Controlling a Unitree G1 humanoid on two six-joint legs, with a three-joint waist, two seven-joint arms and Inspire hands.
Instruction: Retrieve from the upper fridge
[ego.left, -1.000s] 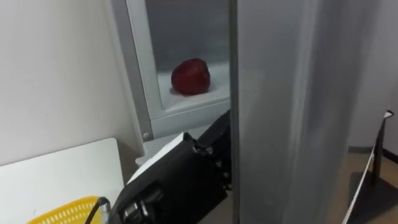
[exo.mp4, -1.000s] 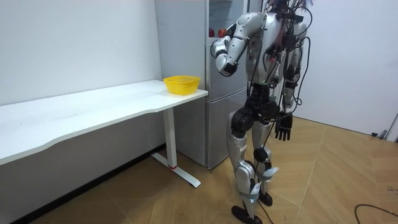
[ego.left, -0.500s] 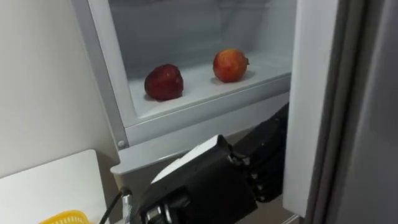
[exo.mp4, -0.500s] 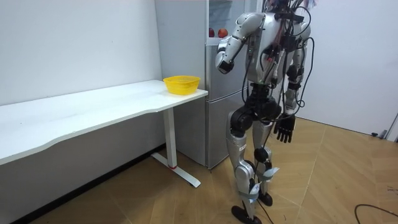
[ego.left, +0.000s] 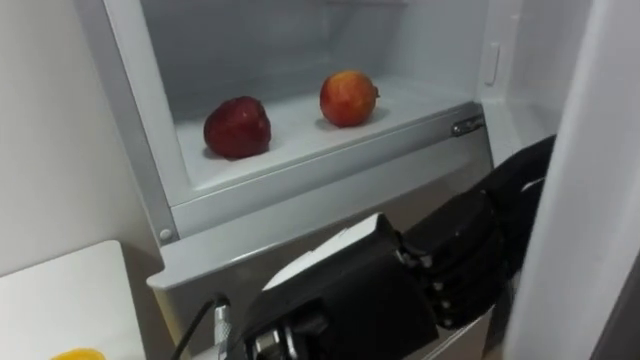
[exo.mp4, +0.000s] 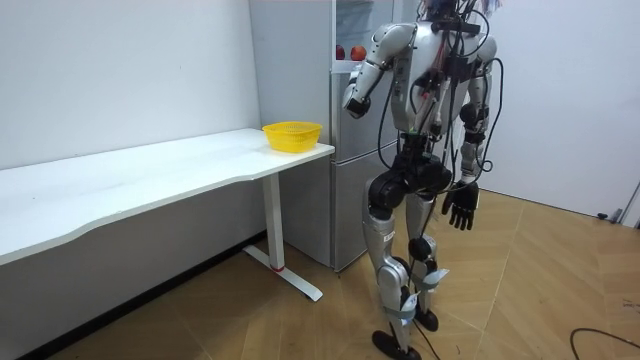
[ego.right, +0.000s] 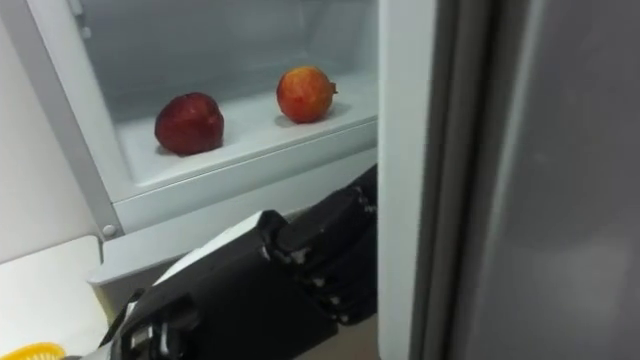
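Stands upright on the wooden floor, facing the open upper fridge (exo.mp4: 292, 60), just past the end of the white surface (exo.mp4: 150, 170). Reaches the left arm up and forward toward the compartment. Lets the right arm hang by the hip, right hand (exo.mp4: 460, 209) slack and released, touching nothing.

Closest in the eye views: dark left hand (ego.left: 470, 255), raised just beneath the front ledge of the upper compartment and hard against the inner edge of the open fridge door (ego.right: 480, 180). Cannot tell whether released or clenched, since the door edge and the hand's own dark bulk hide it. Carries no fruit. Cannot tell whether it touches the door.

Low at the left edge, a sliver of the yellow basket (ego.left: 75, 354) on the corner of the surface; in the room view, sits at the end nearest the fridge.

Above and beyond the hand, the white fridge shelf (ego.left: 300, 150), with both fruits on it. Red apple (ego.left: 237, 127) to the left, nearer the front lip. Orange-red fruit (ego.left: 348, 97) to its right and a little deeper in, apart from the apple. Both well clear of the left hand, untouched.
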